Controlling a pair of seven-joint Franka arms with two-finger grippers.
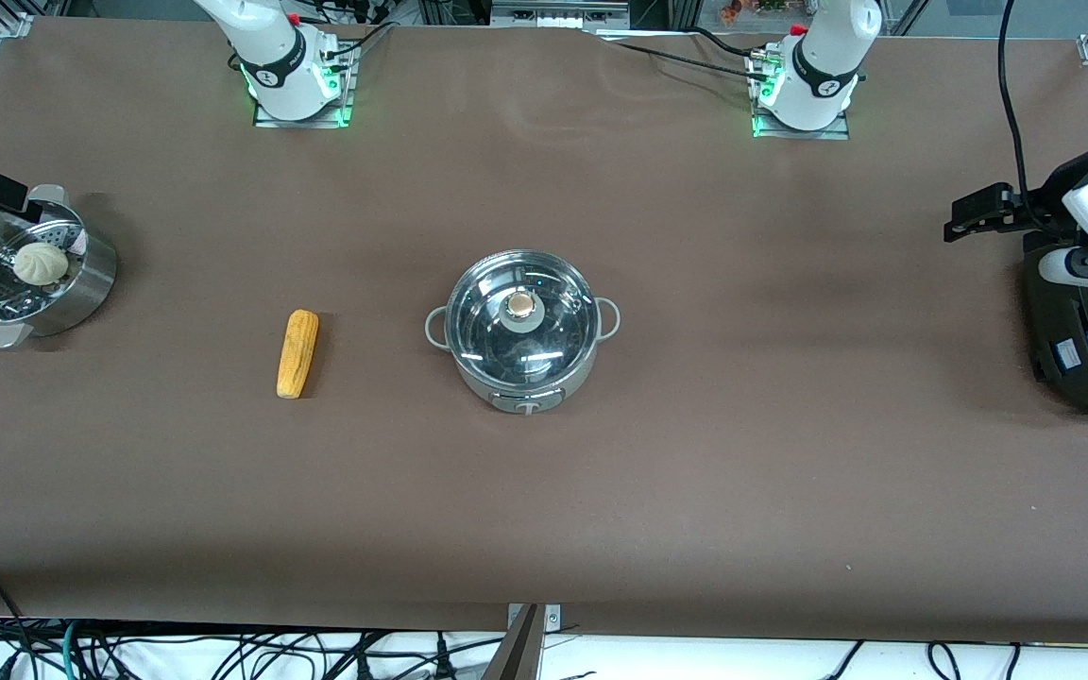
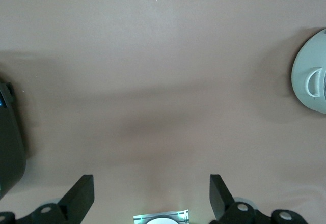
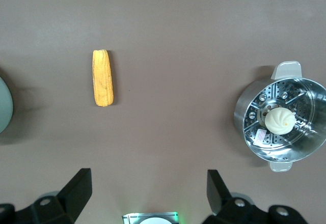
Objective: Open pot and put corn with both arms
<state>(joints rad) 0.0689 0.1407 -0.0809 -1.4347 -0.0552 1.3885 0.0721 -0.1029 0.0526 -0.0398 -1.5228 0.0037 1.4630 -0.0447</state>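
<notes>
You have the pot [image 1: 522, 327], lid on, at frame centre on the tabletop [image 1: 695, 472], the corn [image 1: 297, 353] lying beside it. Left claw [image 2: 152, 196] and right claw [image 3: 149, 191] both hang released, high up.

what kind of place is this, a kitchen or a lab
Most likely a robotics lab staged as a kitchen: two bench-mounted arms' bases bolted to a brown-covered table, loose cables along its edge, and cookware such as the lidded pot.

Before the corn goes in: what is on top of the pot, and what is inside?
A glass lid with a tan knob covers the pot. Reflections hide whatever is inside.
</notes>
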